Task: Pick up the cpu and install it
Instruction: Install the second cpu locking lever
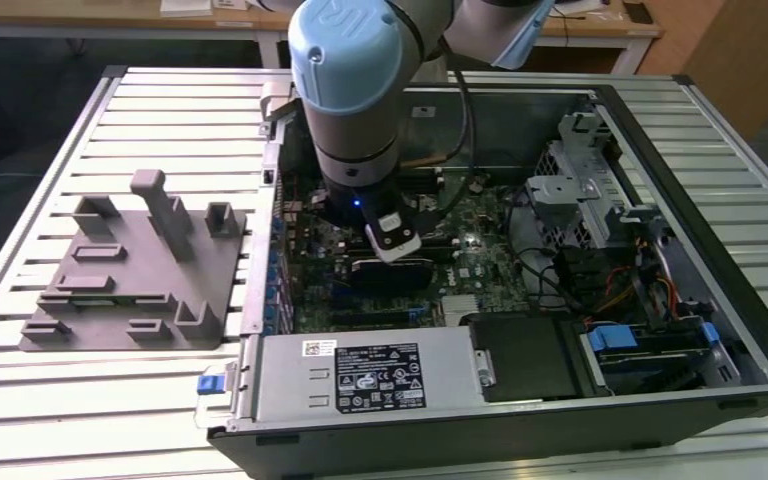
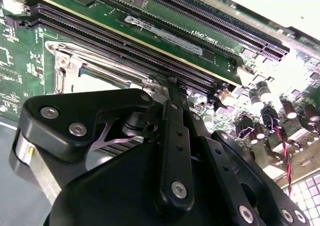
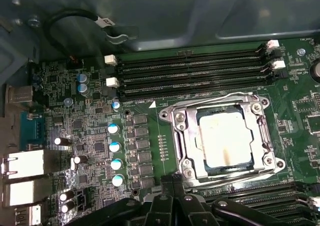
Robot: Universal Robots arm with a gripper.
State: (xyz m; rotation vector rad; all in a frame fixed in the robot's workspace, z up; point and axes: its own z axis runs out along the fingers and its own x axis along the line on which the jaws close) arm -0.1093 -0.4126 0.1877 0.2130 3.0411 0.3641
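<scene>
Down inside the open black computer case point(image 1: 747, 330), over the green motherboard point(image 3: 90, 136): black two-fingered gripper point(image 3: 173, 180) on the pale blue arm. Seems drawn narrow, tips together and holding nothing, though hard to say for sure from this close behind the linkage in the second wrist view.

Small flat square cpu with a pale silvery-white metal top point(image 3: 225, 138): lying inside the bright metal frame of the dark socket point(image 3: 182, 136), beside the long black memory slots point(image 3: 190, 70) and towards the board's middle, apart from the gripper. Looks square and level to the frame, with the frame closed around its edges.

Out on the slatted metal table point(image 1: 37, 390), by the case's wall at the exterior view's left: grey moulded fixture point(image 1: 131, 270), no chip to be seen on it.

Risks, as a judgement:
- Could catch the socket frame or the nearby memory slots with the tips, given how close above the board.
- Could skew the chip and bend contacts underneath if nudged sideways or pressed while unclamped.
- Could snag the thin red and black wires point(image 2: 286, 151) at the board's edge.

Writing: white printed sticker on the silver power supply box point(image 1: 377, 375) at the case's near edge, a small white tag on the black looped cable point(image 3: 104, 21), and fine white lettering across the board. Left unread.
</scene>
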